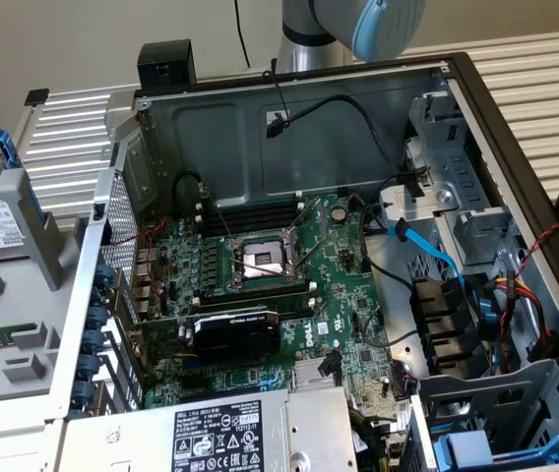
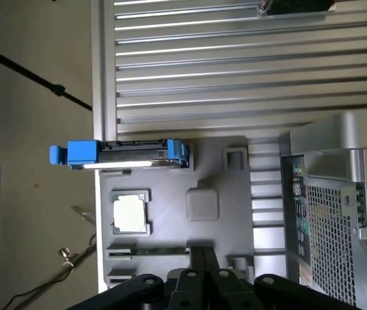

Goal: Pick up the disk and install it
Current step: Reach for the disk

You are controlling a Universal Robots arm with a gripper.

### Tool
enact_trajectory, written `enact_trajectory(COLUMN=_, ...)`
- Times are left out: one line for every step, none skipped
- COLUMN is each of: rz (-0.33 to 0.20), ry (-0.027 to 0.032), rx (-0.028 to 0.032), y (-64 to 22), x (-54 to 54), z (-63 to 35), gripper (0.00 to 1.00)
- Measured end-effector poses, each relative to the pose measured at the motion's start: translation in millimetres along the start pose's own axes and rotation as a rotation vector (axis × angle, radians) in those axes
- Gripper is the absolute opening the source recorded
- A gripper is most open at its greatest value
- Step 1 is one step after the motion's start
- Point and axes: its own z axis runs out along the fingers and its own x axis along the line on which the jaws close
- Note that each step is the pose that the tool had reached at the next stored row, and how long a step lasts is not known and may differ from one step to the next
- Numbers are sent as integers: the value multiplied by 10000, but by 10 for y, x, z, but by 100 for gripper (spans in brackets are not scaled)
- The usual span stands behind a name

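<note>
Ribbed aluminium tabletop [image 2: 235,71] — evenly lit — beside a pale beige floor [image 2: 22,129] crossed by a black cable [image 2: 35,77].

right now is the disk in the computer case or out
Out: the disk stands on edge in the grey holder beside the case.

Soft, even indoor light, moderately bright. Glare streaks run along ribbed metal tabletop [image 2: 235,71]; bright highlight on disk [image 2: 122,155] edge. Computer case [image 1: 250,138] interior dimmer, motherboard [image 1: 348,280] shaded beneath side walls. Floor [image 2: 28,97] pale, shadows faint.
</note>
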Motion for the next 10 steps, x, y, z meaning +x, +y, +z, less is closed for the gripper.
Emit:
enact_trajectory(rz=-7, ry=2, rx=1, y=1, x=9, z=0, gripper=11)
enact_trajectory(rz=-16, ry=8, rx=3, y=4, x=19, z=1, gripper=11)
enact_trajectory(rz=-25, ry=18, rx=3, y=10, x=33, z=3, gripper=11)
enact_trajectory(rz=-36, ry=31, rx=4, y=16, x=49, z=4, gripper=11)
enact_trajectory(rz=-47, ry=51, rx=6, y=22, x=65, z=5, gripper=11)
enact_trajectory(rz=-58, ry=72, rx=7, y=29, x=79, z=7, gripper=11)
enact_trajectory(rz=-69, ry=96, rx=10, y=38, x=92, z=8, gripper=11)
enact_trajectory(rz=-80, ry=118, rx=14, y=49, x=107, z=8, gripper=11)
enact_trajectory(rz=-91, ry=127, rx=15, y=61, x=118, z=9, gripper=11)
enact_trajectory(rz=-101, ry=131, rx=14, y=81, x=130, z=12, gripper=11)
